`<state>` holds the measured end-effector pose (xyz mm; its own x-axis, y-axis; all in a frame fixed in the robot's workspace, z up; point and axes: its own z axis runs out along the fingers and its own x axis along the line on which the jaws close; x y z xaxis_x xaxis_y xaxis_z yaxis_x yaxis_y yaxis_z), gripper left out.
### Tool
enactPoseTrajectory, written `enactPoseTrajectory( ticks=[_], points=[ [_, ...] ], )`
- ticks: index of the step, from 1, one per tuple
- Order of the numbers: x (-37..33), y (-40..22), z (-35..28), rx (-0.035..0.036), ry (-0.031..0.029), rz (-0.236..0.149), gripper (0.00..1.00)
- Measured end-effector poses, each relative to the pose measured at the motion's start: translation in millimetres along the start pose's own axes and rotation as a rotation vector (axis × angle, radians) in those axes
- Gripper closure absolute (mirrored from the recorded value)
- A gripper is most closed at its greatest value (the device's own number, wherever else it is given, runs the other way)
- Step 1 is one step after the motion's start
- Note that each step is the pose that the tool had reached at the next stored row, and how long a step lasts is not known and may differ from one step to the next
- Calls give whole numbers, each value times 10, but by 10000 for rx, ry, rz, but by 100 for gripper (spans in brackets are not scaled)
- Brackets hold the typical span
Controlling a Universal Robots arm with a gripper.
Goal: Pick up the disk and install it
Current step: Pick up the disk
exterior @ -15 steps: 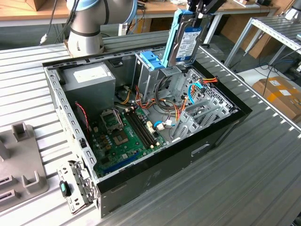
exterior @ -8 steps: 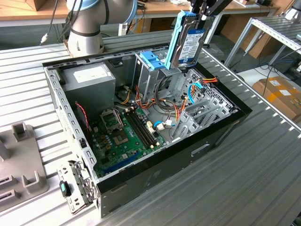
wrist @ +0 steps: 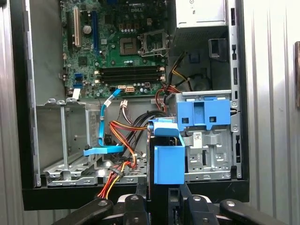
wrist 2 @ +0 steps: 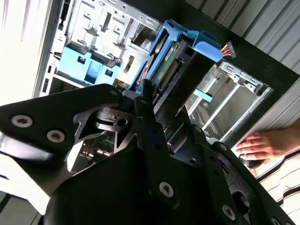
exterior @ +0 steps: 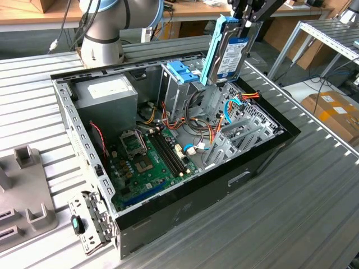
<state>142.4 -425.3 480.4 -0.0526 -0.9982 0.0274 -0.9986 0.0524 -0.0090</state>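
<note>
My gripper point(exterior: 245, 22) is shut on the disk point(exterior: 230, 51), a metal drive with a white-and-blue label in a light-blue carrier. It hangs upright by its upper end above the far right part of the open computer case point(exterior: 269, 148). Its lower edge is just over the metal bays, beside the upright drive cage point(exterior: 180, 89) with the blue bracket point(exterior: 182, 72). In the first wrist view the disk point(wrist: 168, 161) appears edge-on between my gripper point(wrist: 161, 199) and the cage's bracket point(wrist: 204, 115). The second wrist view shows the disk point(wrist 2: 176, 63) past my gripper point(wrist 2: 161, 117).
Inside the case lie a green motherboard point(exterior: 147, 159), a grey power-supply box point(exterior: 106, 92) and loose coloured cables point(exterior: 210, 134). A person's hand point(wrist 2: 262, 145) rests beside the case. A grey fixture point(exterior: 22, 188) and a metal latch part point(exterior: 90, 224) sit on the exterior view's left.
</note>
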Motion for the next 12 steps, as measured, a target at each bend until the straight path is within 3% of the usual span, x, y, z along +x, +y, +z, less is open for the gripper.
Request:
enactPoseTrajectory(
  ticks=[4, 9, 12],
  points=[
    [69, -9, 2, 0, 0, 0, 65],
    [84, -11, -6, 0, 3, -1, 65],
    [87, -11, -47, 0, 1, 0, 65]
  ],
)
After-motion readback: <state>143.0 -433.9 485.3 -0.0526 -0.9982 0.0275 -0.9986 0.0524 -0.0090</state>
